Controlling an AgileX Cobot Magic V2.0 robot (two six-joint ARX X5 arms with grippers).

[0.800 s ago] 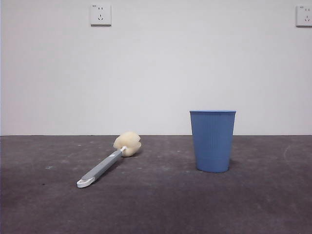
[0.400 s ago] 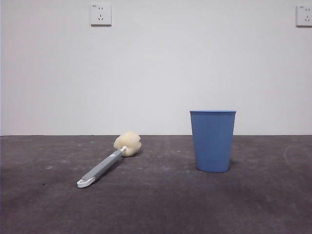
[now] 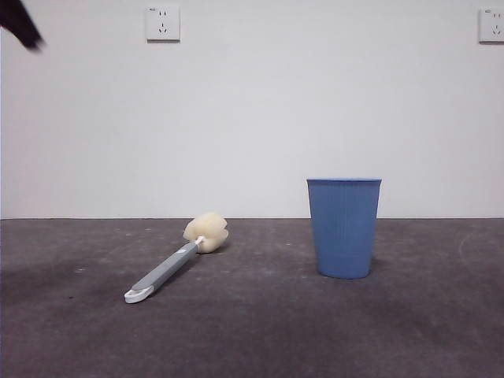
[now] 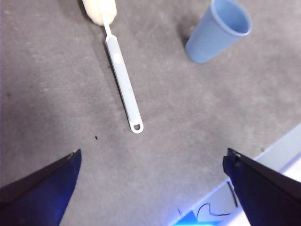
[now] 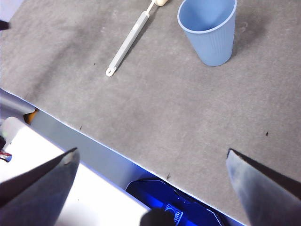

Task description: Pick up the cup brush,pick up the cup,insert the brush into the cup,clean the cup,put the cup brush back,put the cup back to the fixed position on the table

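Observation:
The cup brush lies flat on the table, left of centre, its cream sponge head toward the wall and its white looped end toward the front. To its right the light blue cup stands upright, mouth up. High over the table my left gripper is open, with the cup brush and cup well beyond its jaws. My right gripper hangs open above the table's front edge, far from the cup and cup brush. Neither holds anything.
A black arm tip shows in the front view's top left corner. Two wall sockets sit high on the white wall. The table's front edge runs under the right gripper, with blue-lit equipment below it.
A black arm tip has come into the front view's top left corner. The cup brush and the cup have not moved.

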